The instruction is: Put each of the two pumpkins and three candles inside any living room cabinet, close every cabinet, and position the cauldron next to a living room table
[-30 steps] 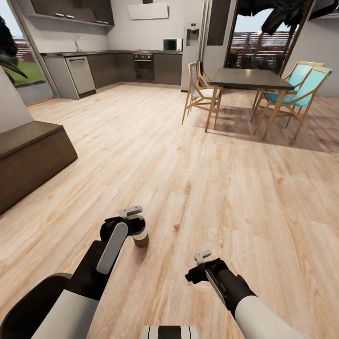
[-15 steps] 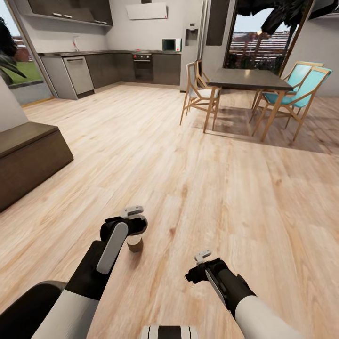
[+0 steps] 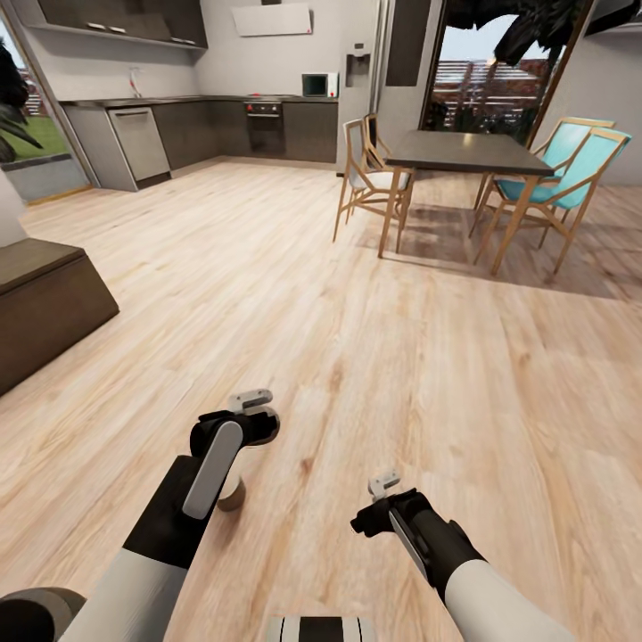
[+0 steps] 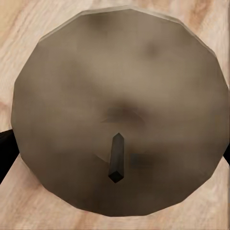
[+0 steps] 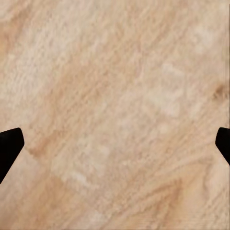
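Observation:
A short beige candle (image 3: 232, 495) stands on the wood floor, partly hidden behind my left forearm in the head view. In the left wrist view a second candle's round top with a dark wick (image 4: 116, 158) is very close. Dark fingertips (image 4: 4, 153) show at either side of it, set wide apart. My left gripper (image 3: 252, 426) holds this second candle between its fingers. My right gripper (image 3: 370, 513) is open over bare floor, its fingertips (image 5: 9, 148) far apart. A low dark-brown cabinet (image 3: 45, 303) sits at the left edge. Pumpkins are out of view, but part of the dark cauldron shows at the bottom left corner.
A dark dining table (image 3: 468, 152) with wooden chairs (image 3: 370, 183) and teal chairs (image 3: 571, 174) stands ahead on the right. Kitchen counters (image 3: 223, 129) line the far wall. Wide wood floor (image 3: 294, 303) lies between me and them.
The whole view has shifted, so the camera moved. The standing candle slid down and left with the floor, from beside the left gripper to behind the forearm. Both arms kept their pose.

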`<state>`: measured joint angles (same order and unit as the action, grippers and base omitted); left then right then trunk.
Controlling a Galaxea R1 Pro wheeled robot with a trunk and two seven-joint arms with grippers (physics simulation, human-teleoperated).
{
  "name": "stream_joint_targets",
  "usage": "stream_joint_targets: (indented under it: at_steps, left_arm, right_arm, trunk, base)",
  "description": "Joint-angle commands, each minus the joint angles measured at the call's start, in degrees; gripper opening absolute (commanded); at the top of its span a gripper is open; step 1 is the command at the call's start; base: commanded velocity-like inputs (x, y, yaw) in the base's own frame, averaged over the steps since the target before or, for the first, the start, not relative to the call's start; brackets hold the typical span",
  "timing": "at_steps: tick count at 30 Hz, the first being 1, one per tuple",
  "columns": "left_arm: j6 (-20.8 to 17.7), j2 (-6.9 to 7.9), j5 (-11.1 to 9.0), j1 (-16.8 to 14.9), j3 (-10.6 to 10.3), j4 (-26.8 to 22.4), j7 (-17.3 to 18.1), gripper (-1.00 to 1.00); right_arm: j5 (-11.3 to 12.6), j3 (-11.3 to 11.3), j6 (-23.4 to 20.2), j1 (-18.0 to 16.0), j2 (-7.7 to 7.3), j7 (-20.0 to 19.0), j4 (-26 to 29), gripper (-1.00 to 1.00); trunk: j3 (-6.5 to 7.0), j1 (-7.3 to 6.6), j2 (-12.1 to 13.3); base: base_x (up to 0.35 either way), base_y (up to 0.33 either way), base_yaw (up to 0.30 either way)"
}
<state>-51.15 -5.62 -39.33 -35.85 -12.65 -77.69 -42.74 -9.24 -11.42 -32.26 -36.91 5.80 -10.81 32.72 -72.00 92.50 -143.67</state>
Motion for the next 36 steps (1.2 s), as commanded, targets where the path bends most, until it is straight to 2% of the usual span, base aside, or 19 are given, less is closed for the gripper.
stream_joint_targets:
  at_steps: [1, 8, 16, 25, 28, 29, 32, 36]
  left_arm:
    - [-0.09, 0.01, 0.22, 0.00, 0.00, -0.01, 0.11, -1.00]
    - [-0.06, 0.01, 0.25, 0.00, 0.00, -0.01, 0.12, -1.00]
    - [-0.01, 0.00, 0.31, 0.00, 0.01, -0.09, 0.03, -1.00]
    - [-0.01, 0.00, 0.31, 0.00, 0.05, -0.23, 0.02, -1.00]
    - [-0.25, 0.00, 0.31, 0.00, -0.01, -1.60, -0.02, -1.00]
    - [-0.39, 0.00, 0.31, -0.04, 0.00, -3.03, -0.10, -1.00]
    - [-0.57, 0.00, 0.31, -0.11, -0.07, -4.01, -0.20, -1.00]
    - [-0.92, 0.02, 0.31, -0.17, -0.03, -4.42, -0.26, -1.00]
  right_arm:
    - [0.00, 0.00, 0.00, 0.00, 0.00, 0.00, 0.02, 1.00]
    - [0.01, 0.00, 0.00, 0.00, 0.02, 0.00, 0.06, 1.00]
    - [-0.01, 0.00, 0.00, 0.00, 0.10, 0.00, -0.02, 1.00]
    - [-0.16, 0.00, -0.05, 0.00, 0.35, -0.06, -0.21, 1.00]
    - [-0.10, -0.03, -1.07, -0.43, 0.77, -0.13, 2.13, 1.00]
    - [0.04, -0.12, -3.70, -1.71, 1.66, 0.43, 3.08, 1.00]
    - [0.11, -0.18, -6.54, -4.34, 3.22, 3.41, 3.10, 1.00]
    - [0.10, -0.33, -7.51, -7.12, 4.00, 6.47, 2.14, 1.00]
  trunk:
    - [0.00, 0.00, 0.00]
    - [0.00, 0.00, 0.00]
    - [0.00, 0.00, 0.00]
    - [0.00, 0.00, 0.00]
    - [0.00, 0.00, 0.00]
    - [0.00, 0.00, 0.00]
    - [0.00, 0.00, 0.00]
    - [0.00, 0.00, 0.00]
  base:
    - [0.323, -0.088, 0.000]
    - [0.309, -0.077, 0.035]
    - [0.030, -0.006, 0.256]
    - [0.000, 0.000, 0.027]
    - [0.000, 0.000, 0.000]
    - [0.000, 0.000, 0.000]
    - [0.000, 0.000, 0.000]
    - [0.000, 0.000, 0.000]
